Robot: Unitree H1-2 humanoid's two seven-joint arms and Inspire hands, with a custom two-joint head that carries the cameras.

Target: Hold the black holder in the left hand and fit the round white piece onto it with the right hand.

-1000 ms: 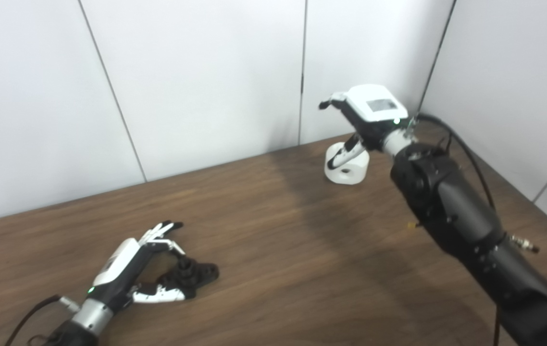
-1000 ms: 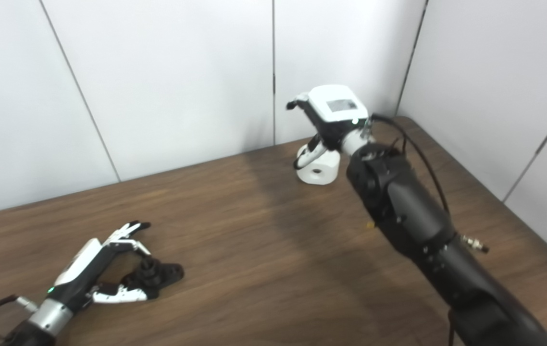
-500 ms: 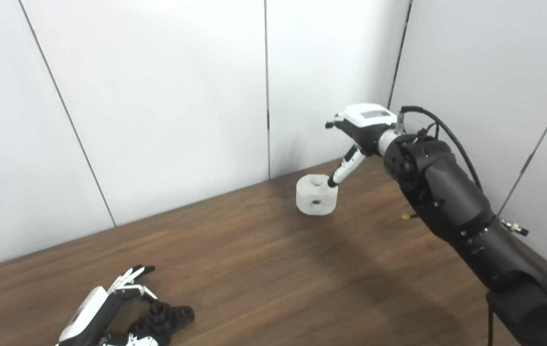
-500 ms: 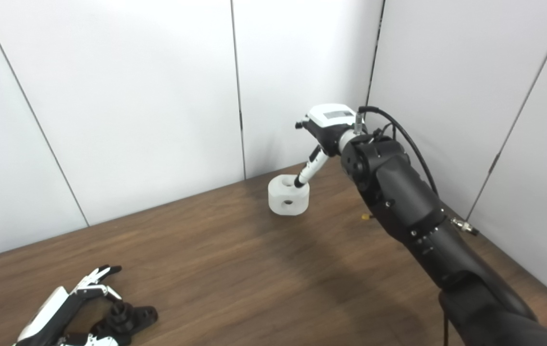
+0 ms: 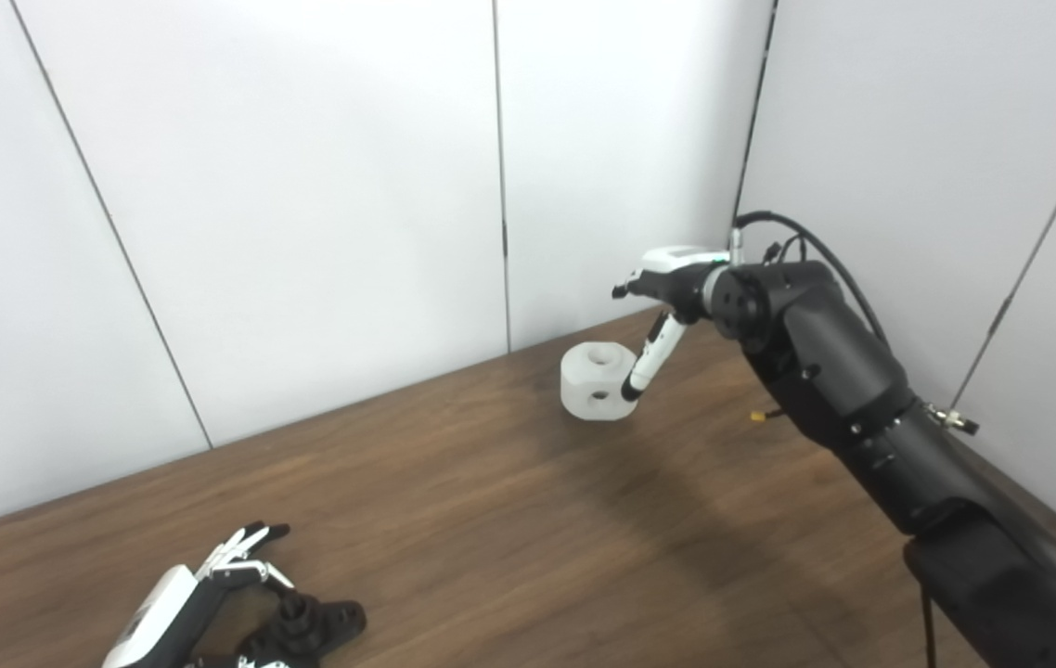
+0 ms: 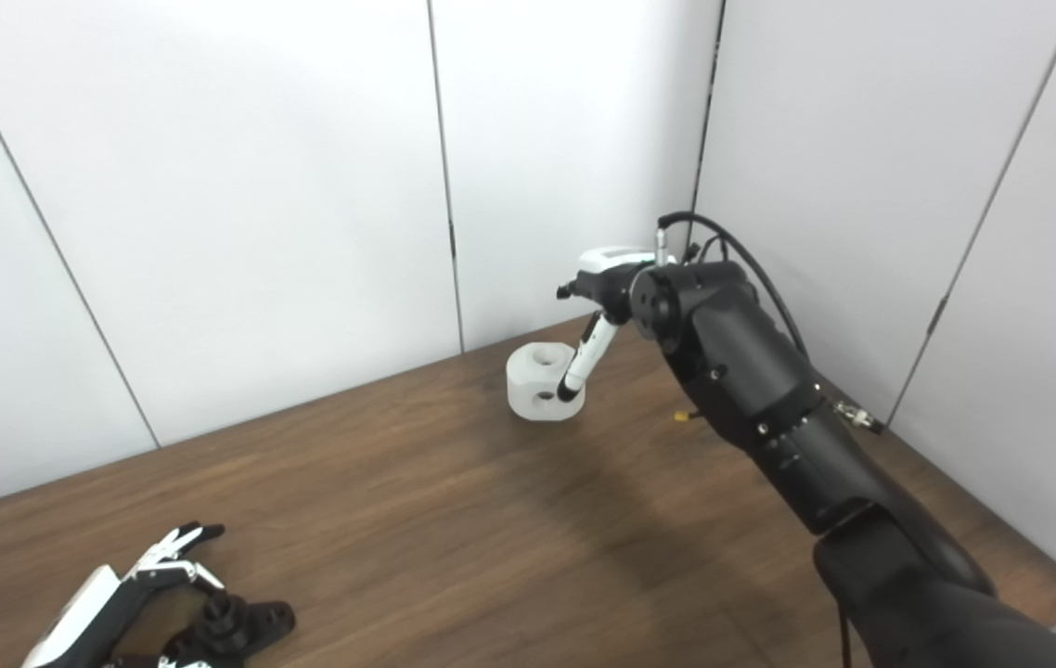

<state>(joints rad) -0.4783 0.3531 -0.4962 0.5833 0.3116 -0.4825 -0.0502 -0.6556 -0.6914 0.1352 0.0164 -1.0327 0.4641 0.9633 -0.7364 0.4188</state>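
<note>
The wooden table (image 5: 509,520) fills the lower part of both views, set into a corner of plain white wall panels (image 5: 305,186). The right eye view takes in the table's rounded right-hand corner and edge, which the left eye view cuts off. No brand, label or writing can be read anywhere; the pale plate on the back of my right hand is too small and foreshortened to make out.

My right arm (image 6: 760,408) reaches from the lower right, long and black, toward the far corner, a black cable (image 5: 806,246) looping over its wrist. My right hand (image 5: 663,306) hangs over the far part of the table with its fingers apart and holding nothing. One white finger with a dark tip points down, and the tip lies against the right side of the round white piece (image 5: 595,380). Whether it truly touches or only crosses in front, I cannot tell. That piece stands on the table near the back wall, with a hole in its top and a smaller hole in its near side.

My left hand (image 6: 115,598) sits at the bottom left edge, partly cut off. Its fingers are spread around the black holder (image 6: 231,626), which lies on the table between fingers and thumb. I cannot tell whether I have a grip on it. The right eye view shows slightly more of the holder's flat base than the left.
</note>
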